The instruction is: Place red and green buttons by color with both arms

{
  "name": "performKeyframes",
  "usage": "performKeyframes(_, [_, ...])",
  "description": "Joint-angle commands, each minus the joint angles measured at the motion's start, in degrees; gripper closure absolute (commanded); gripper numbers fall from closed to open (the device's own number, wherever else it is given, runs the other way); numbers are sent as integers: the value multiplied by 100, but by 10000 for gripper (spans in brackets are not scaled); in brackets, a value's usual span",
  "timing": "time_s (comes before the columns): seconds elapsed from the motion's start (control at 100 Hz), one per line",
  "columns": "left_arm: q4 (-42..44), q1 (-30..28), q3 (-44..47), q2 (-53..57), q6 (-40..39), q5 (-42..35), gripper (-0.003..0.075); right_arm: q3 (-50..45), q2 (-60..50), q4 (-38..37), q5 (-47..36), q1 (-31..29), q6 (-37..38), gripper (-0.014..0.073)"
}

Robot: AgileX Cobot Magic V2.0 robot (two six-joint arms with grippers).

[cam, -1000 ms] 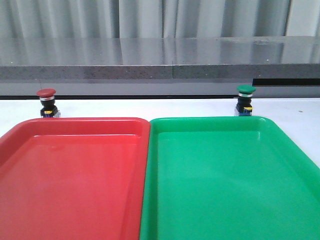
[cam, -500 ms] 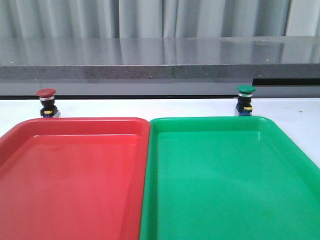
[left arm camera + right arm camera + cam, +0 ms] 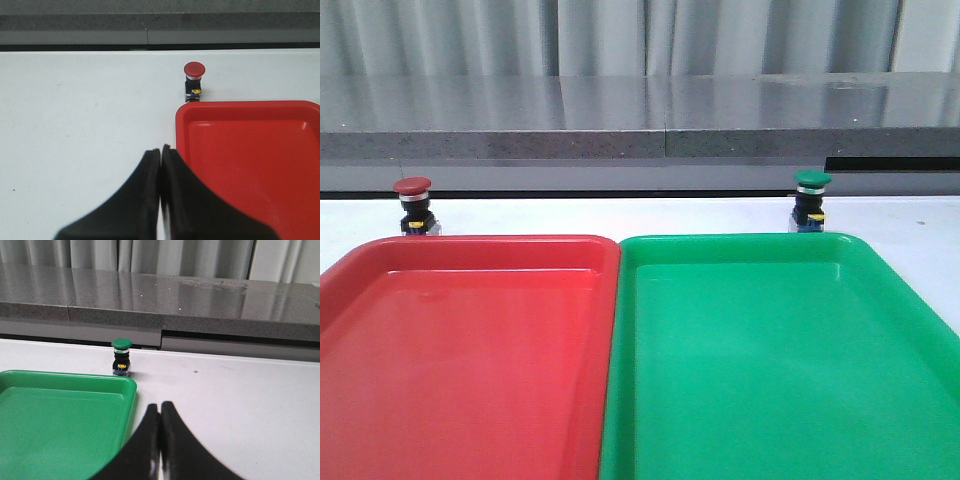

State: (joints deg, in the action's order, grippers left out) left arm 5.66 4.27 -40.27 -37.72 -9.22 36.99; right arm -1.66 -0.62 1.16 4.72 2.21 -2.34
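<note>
Bright, even light falls from overhead. Soft glare sheens the red tray (image 3: 470, 360) and green tray (image 3: 770, 360); the white bench (image 3: 85, 115) looks nearly washed out. The near fingers (image 3: 150, 200) are dark silhouettes, softly focused.

Neither arm appears in the front view. Each wrist view shows only a gripper's two black, curved, tapering fingers. The left gripper (image 3: 160, 150) has its fingertips pressed together, holding nothing. The right gripper (image 3: 159, 406) likewise has its fingertips closed together, empty.
</note>
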Motion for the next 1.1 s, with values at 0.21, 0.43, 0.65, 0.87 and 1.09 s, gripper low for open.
performKeyframes(0.21, [-52,-12,-573,-785,-27,-242,650,94,-112,8,-508,-44,-45,661])
performKeyframes(0.43, [-40,-12,-573,-828,-27,-253,165,94,-112,8,-508,-44,-45,661])
performKeyframes(0.65, [-155,-12,-573,-888,-39,-406,103,94,-112,8,-508,-44,-45,661])
performKeyframes(0.87, [-314,-12,-899,-1469,-39,-623,104,94,-112,8,-508,-44,-45,661])
performKeyframes(1.09, [-324,-12,-1872,-2752,-39,-647,104,94,-112,8,-508,-44,-45,661])
